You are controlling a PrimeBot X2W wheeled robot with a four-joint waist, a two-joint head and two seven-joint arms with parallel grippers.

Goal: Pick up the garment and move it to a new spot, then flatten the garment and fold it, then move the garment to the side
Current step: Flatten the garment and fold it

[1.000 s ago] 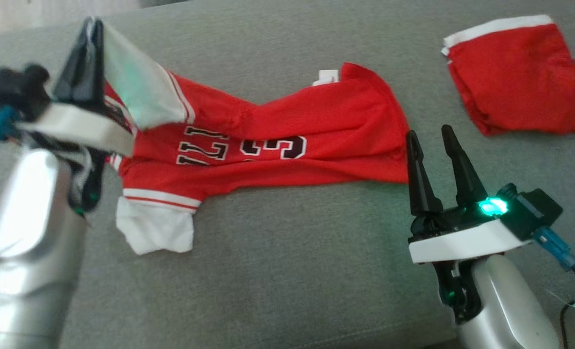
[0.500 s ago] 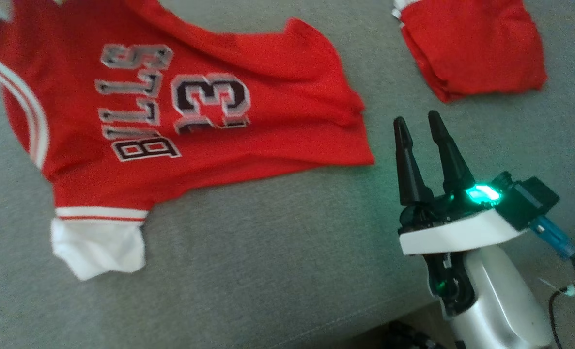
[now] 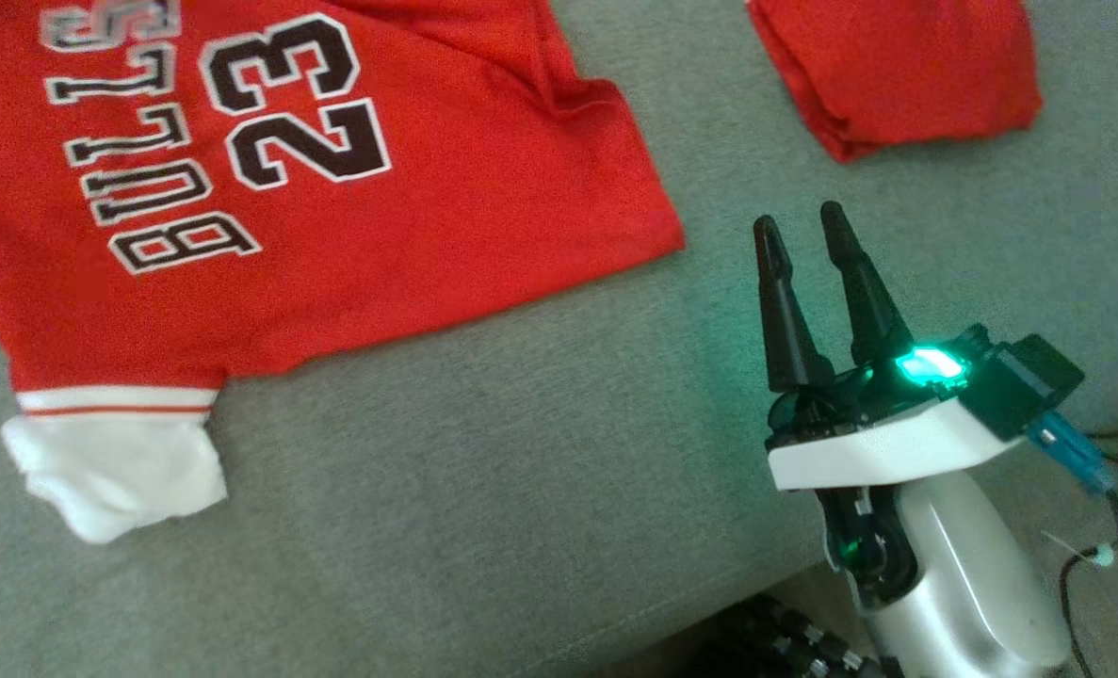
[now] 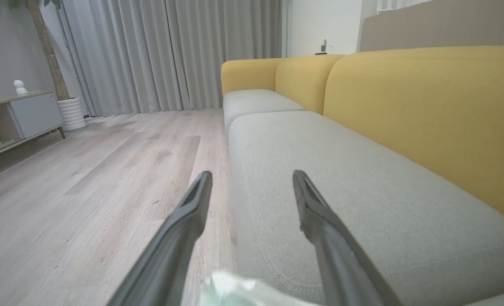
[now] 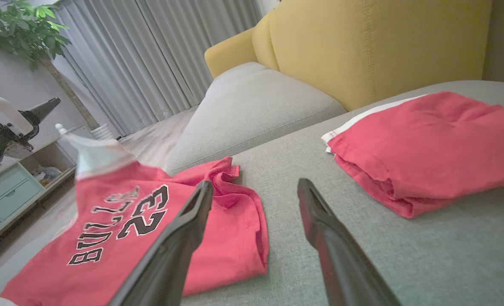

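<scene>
The red jersey (image 3: 332,217) with "BULLS 23" lies spread over the grey sofa seat (image 3: 483,490), one white sleeve (image 3: 116,471) at the lower left. My right gripper (image 3: 799,226) is open, empty and just right of the jersey's hem. In the right wrist view the gripper (image 5: 256,185) points over bare seat between the jersey (image 5: 150,238) and the folded shorts. The other white sleeve (image 5: 94,153) is blurred and raised close to the fingers (image 5: 43,107) of my left gripper. In the left wrist view the left gripper (image 4: 252,176) is open, with a scrap of pale cloth (image 4: 235,291) near the finger bases.
Folded red shorts (image 3: 898,66) lie on the seat at the upper right, beyond my right gripper. The yellow sofa back (image 5: 362,42) rises behind them. The seat's front edge and a cable (image 3: 1114,490) run by my right arm; wood floor (image 4: 86,178) lies beyond.
The head camera has shifted. The jersey went from bunched, with my left gripper shut on its white sleeve, to spread wide with the number showing. The right gripper stayed open in place.
</scene>
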